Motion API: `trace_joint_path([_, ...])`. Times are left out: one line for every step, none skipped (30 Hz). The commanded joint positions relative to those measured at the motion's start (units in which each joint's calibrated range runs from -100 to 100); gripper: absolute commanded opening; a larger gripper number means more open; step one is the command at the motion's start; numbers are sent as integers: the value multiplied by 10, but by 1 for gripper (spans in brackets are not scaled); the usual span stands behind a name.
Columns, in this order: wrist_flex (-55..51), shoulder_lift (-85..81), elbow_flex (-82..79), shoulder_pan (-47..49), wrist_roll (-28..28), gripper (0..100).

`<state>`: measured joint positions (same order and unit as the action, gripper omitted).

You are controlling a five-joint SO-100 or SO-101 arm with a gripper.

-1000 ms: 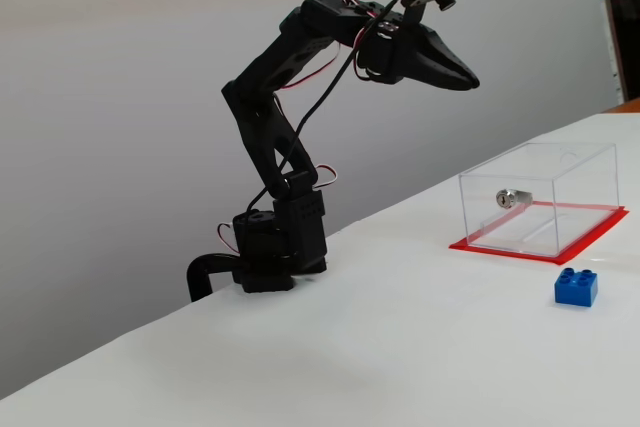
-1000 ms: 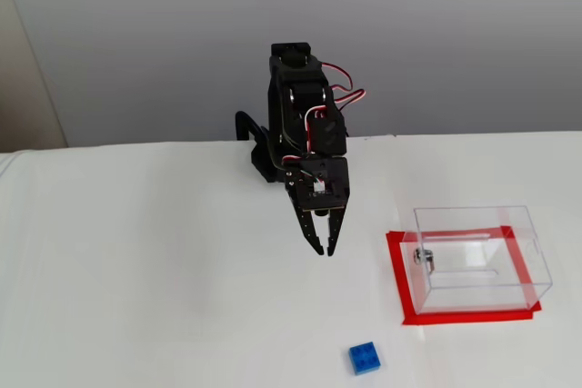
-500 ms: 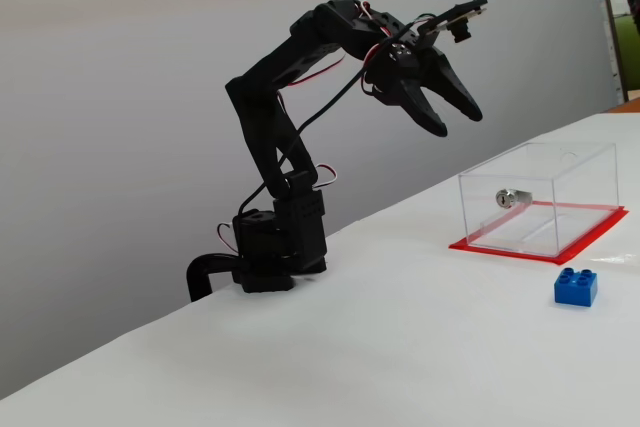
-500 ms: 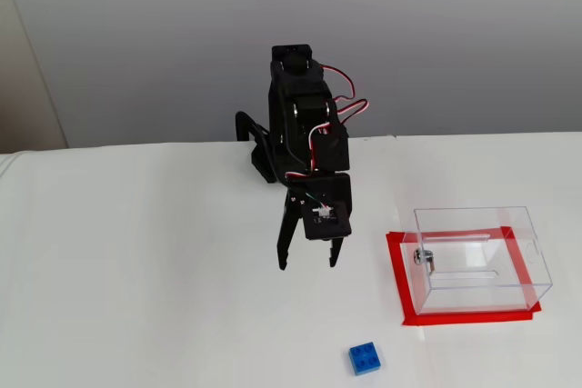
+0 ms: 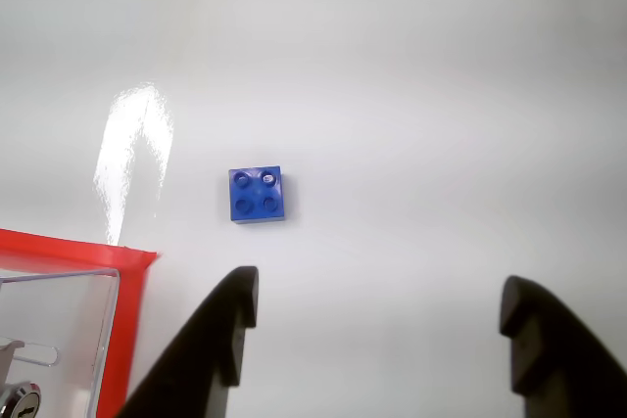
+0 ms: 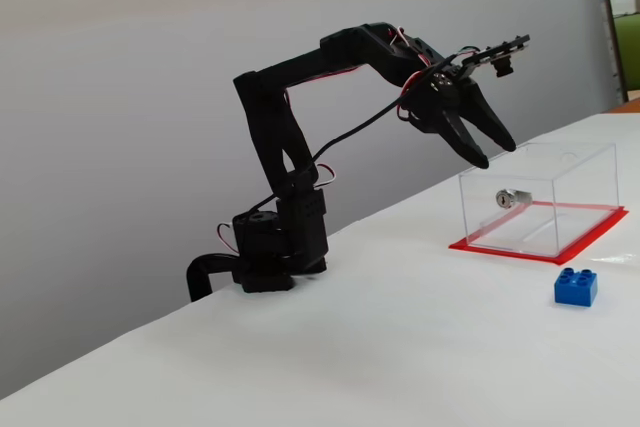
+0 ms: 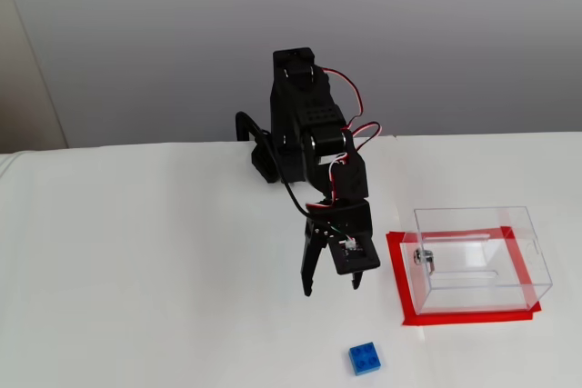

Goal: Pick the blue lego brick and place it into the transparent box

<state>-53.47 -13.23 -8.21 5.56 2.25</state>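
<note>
The end effector (image 7: 331, 283) hangs spread wide and empty short of the blue lego brick (image 7: 366, 357), which sits on the table (image 7: 136, 297) beside the transparent box (image 7: 480, 256), not yet picked.

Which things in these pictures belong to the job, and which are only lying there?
Belong to the job:
blue lego brick
transparent box
end effector, open, above the table

Only there:
silver lock part on the box wall
red base under the box
</note>
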Motion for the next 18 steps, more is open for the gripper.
trace_joint_path([14,2,1,17,2,27])
trace_joint_path([14,6,1,21,2,27])
trace_joint_path([14,11,1,24,2,27])
trace_joint_path([15,17,2,26,2,27])
trace_joint_path([18,23,2,28,2,27])
trace_joint_path([26,29,2,29,2,27])
trace_joint_path([31,36,2,31,2,27])
trace_joint_path([38,43,2,35,2,27])
trace_joint_path([45,50,2,38,2,27])
trace_joint_path([53,55,2,41,2,27])
trace_joint_path([65,60,2,42,2,27])
trace_joint_path([74,64,2,45,2,27])
trace_joint_path([80,67,2,48,2,27])
trace_joint_path([87,71,1,49,2,27])
trace_joint_path([92,74,1,49,2,27])
trace_joint_path([96,78,1,50,0,27])
trace_joint_path([100,83,1,50,-1,27])
trace_joint_path([103,89,1,51,-1,27])
